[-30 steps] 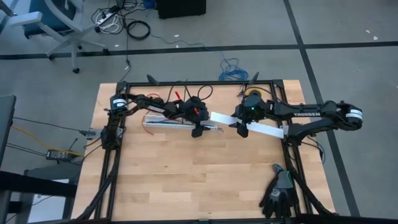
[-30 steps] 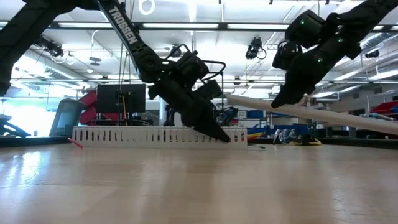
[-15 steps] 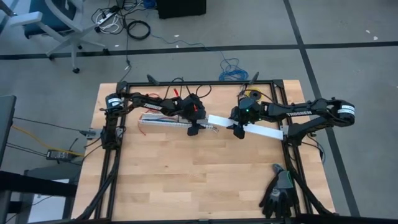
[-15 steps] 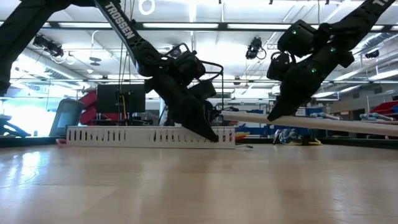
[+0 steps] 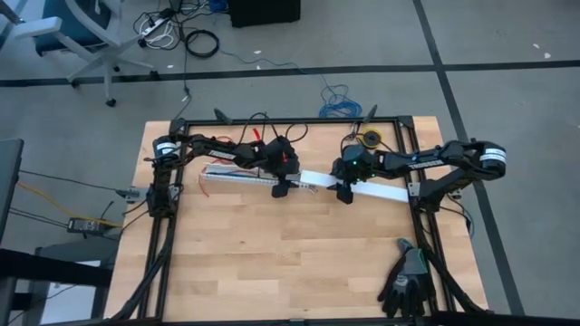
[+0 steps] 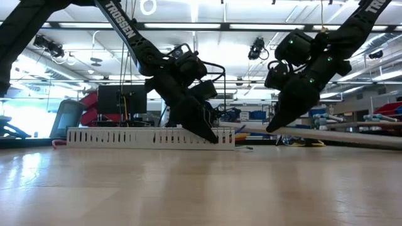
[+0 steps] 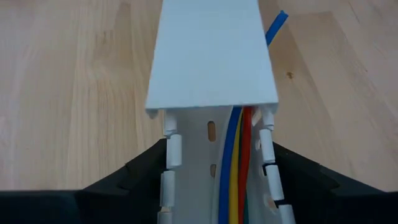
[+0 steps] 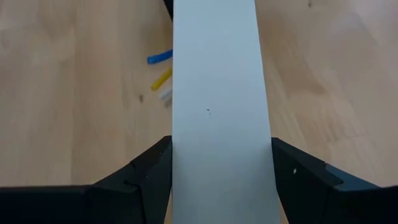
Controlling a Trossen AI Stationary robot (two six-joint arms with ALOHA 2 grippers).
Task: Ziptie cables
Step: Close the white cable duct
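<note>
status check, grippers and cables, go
Left gripper shut on channel. Right gripper shut on white cover. Cables in channel. No ziptie seen.

The high camera looked straight down on the table point(image 5: 272, 263); the low one sat level at its edge. Both wrist cameras peered closely along the white cover point(image 8: 217, 112).

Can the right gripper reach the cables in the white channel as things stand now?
Probably not. The right gripper is shut on the white cover strip, which already overlaps the white channel where the cables lie.
</note>
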